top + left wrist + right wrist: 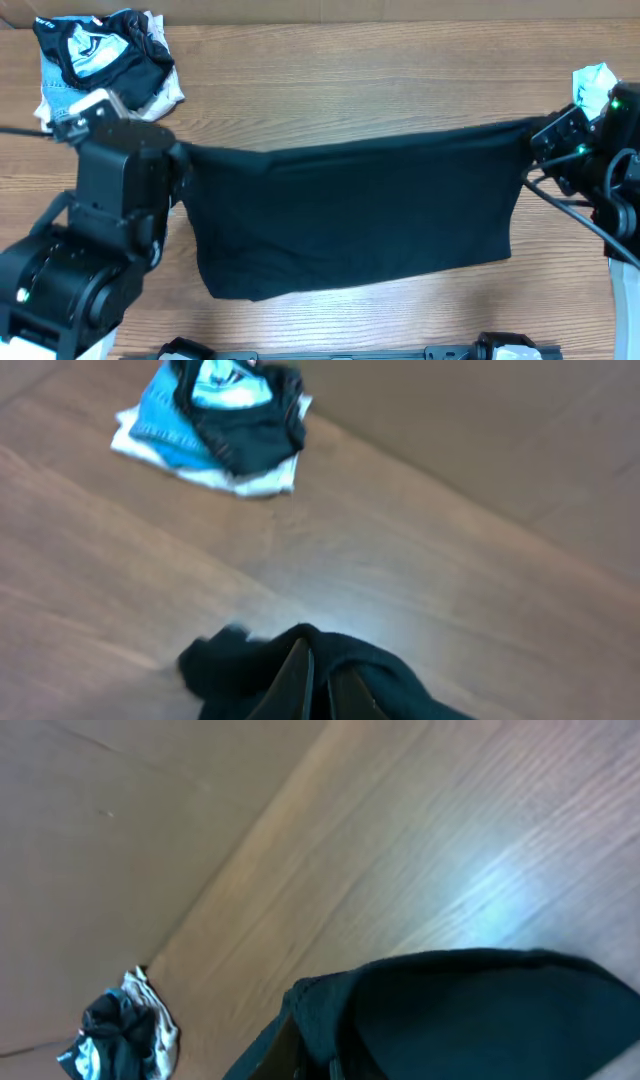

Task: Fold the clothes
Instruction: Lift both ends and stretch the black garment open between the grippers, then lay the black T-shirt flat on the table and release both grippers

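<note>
Entry: shirt (350, 215), black, laid crosswise over the middle of the surface (380, 70). Its far hem is drawn nearly straight between the two arms and its body trails toward the near edge, with the left lower corner sagging a little. Left pincer (182, 158): closed on the shirt's far left corner, cloth bunched around the fingers. Right pincer (537, 135): closed on the far right corner, fabric draped over it in the wrist view. Pile (100, 60): finished clothes in blue, black and white at the far left corner, well apart from the shirt. White bundle (595, 85): at the far right edge just behind the right arm, nature unclear. Step in hand, as judged: drawing the held hem out to spread the shirt flat. Handling note: move both corners together at the same height and pace with the hem taut, so the cloth lays flat without a diagonal crease; straighten the hem before letting go. Room: a broad bare strip lies between shirt and far edge, and a narrower one toward the near edge, where the arm bases sit. Clearance beside each arm is tight, and the right cable hangs close to the shirt's side.
</note>
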Motion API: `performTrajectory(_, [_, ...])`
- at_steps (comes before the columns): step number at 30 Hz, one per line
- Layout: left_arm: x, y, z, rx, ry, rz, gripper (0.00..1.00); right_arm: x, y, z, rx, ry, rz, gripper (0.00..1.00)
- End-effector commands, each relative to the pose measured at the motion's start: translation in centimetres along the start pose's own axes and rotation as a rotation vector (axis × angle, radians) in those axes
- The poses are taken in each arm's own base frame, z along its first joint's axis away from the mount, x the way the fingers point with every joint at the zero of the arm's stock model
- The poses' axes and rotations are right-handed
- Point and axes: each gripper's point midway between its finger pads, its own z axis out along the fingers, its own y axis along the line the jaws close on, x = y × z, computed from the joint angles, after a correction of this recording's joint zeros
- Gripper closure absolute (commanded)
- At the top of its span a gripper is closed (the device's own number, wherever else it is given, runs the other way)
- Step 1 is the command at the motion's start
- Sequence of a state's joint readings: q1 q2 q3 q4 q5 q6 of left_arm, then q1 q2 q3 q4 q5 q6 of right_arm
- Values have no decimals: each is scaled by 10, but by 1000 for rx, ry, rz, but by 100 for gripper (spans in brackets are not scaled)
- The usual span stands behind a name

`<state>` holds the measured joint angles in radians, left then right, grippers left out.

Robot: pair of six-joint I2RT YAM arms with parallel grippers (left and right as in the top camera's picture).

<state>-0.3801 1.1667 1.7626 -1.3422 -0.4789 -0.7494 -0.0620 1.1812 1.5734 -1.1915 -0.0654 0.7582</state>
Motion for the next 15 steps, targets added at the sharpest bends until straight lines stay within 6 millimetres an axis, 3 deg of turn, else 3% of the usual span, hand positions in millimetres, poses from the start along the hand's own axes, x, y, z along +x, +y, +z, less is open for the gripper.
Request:
performTrajectory(1, [-15, -9, 18, -61, -57, 17, 96, -19, 8, 12, 7, -52, -9, 96])
performTrajectory(4, [-21, -26, 48, -99, -80, 28, 96, -29, 15, 38, 9, -54, -9, 96])
performTrajectory(8, [-26, -61, 109, -114, -97, 66, 96, -40, 21, 91, 24, -40, -7, 96])
performTrajectory(15, [-29, -105, 242, -122, -170, 105, 96, -53, 22, 198, 32, -33, -7, 96])
